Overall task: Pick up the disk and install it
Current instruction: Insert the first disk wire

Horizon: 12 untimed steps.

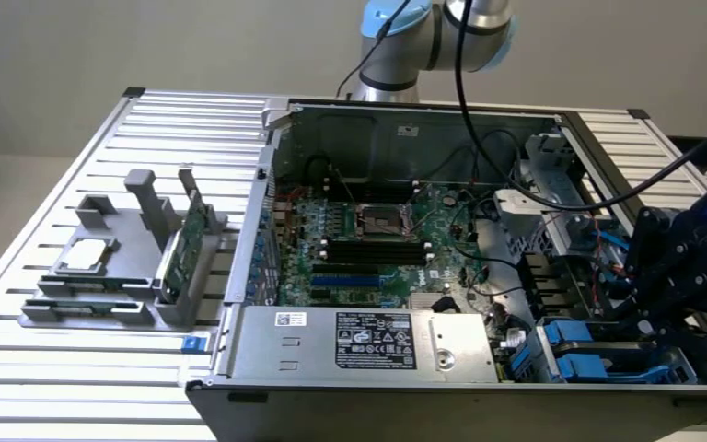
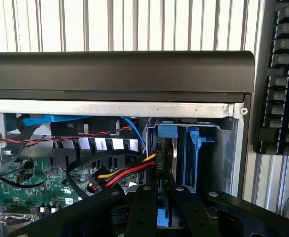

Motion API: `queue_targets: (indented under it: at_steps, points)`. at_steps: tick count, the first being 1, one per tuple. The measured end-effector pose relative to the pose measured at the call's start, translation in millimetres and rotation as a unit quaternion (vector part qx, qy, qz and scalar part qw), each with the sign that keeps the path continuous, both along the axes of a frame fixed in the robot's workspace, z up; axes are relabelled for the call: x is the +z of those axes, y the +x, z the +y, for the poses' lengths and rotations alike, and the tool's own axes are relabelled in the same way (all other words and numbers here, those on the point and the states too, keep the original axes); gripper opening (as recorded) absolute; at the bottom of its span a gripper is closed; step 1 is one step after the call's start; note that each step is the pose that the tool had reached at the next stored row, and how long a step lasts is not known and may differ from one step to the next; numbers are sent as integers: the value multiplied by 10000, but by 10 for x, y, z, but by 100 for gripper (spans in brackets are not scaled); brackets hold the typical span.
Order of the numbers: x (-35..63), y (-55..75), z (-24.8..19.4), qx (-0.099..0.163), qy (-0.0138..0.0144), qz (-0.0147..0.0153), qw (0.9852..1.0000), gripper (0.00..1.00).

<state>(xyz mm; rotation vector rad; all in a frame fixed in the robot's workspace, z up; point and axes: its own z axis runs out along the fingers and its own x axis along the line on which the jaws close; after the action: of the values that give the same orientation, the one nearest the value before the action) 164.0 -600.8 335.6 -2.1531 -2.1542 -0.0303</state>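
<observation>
Down in the open black computer case's (image 1: pixel 452 276) drive bay, the black hand (image 2: pixel 166 207) is gripping the upright silver-grey, blue-railed disk (image 2: pixel 170 163) edgewise, its long axis pointing into the bay.

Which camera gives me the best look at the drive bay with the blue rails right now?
The wrist view: it looks straight into the drive bay, blue rails upright, the gripper just in front. The exterior view shows the bay at the case's corner, partly behind the gripper.
</observation>
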Motion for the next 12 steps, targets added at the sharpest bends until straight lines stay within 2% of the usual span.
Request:
queue_targets:
  at_steps: [12]
  points:
    - [-27,17,0,-7,-1,16,10000,16]
